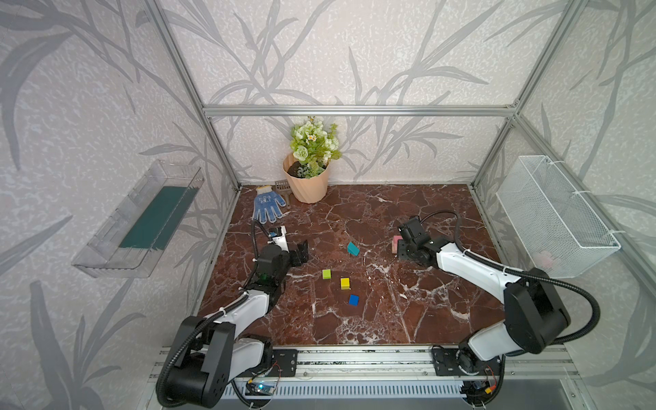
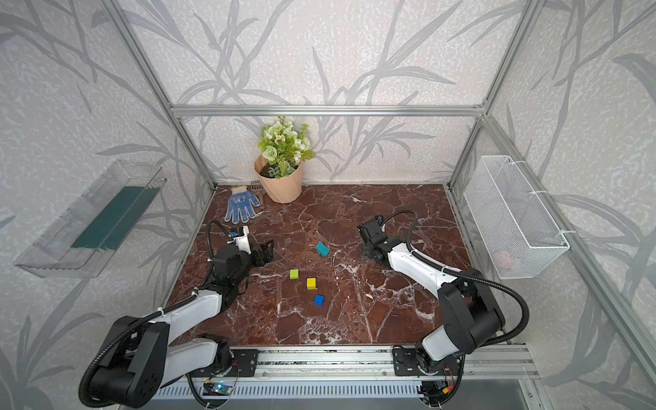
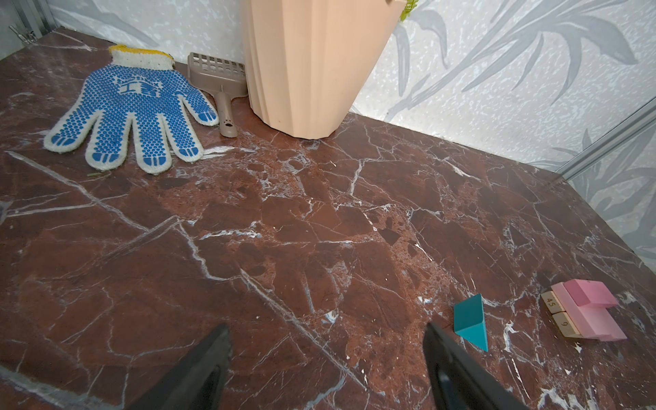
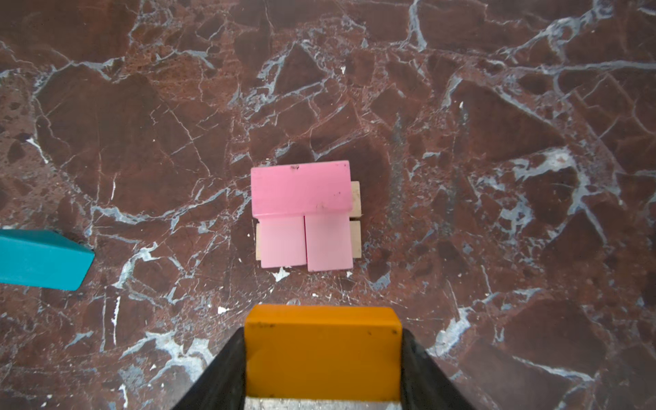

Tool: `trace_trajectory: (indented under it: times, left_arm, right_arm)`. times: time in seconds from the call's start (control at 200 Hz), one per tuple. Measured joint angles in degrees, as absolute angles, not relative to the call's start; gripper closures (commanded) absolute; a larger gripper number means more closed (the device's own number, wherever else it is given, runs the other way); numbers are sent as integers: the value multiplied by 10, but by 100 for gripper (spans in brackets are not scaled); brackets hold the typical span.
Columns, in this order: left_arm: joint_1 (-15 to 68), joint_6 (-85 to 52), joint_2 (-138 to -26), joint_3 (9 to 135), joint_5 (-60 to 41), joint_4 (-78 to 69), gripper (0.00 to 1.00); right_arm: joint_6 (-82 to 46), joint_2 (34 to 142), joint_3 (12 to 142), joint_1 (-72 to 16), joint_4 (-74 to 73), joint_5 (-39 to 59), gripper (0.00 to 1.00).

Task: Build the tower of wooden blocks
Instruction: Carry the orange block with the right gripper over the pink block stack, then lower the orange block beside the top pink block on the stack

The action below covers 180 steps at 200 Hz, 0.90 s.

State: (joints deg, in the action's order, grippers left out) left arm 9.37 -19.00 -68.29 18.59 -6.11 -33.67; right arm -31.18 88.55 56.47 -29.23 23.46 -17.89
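The tower (image 4: 300, 213) is a low stack: plain wood blocks at the bottom, two pink bars across them and one pink bar on top. It also shows in the left wrist view (image 3: 585, 312) and partly in a top view (image 1: 395, 243). My right gripper (image 4: 323, 332) hangs above and just beside it, shut on an orange block (image 4: 323, 351). A teal wedge (image 1: 353, 249) lies mid-table. Lime (image 1: 326, 274), yellow (image 1: 345, 283) and blue (image 1: 353, 300) cubes sit nearer the front. My left gripper (image 3: 326, 328) stands open and empty over bare marble, left of the teal wedge (image 3: 470, 321).
A peach flower pot (image 1: 307, 184), a blue dotted glove (image 1: 268, 204) and a small scoop (image 1: 282, 186) sit at the back left. A white wire basket (image 1: 553, 216) hangs on the right wall and a clear tray (image 1: 142, 220) on the left wall.
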Motion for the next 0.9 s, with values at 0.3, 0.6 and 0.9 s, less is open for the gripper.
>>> trace_trajectory:
  times: [0.3, 0.6, 0.9]
  left_arm:
    - [94, -190, -683, 186, -61, -337, 14]
    - [94, -190, -684, 186, -61, -337, 14]
    - [94, -190, -685, 186, -61, -337, 14]
  right_arm:
    - [-299, 963, 602, -274, 228, -151, 63]
    - [-288, 994, 629, -272, 226, -144, 64]
    - [-286, 994, 629, -272, 226, -145, 63]
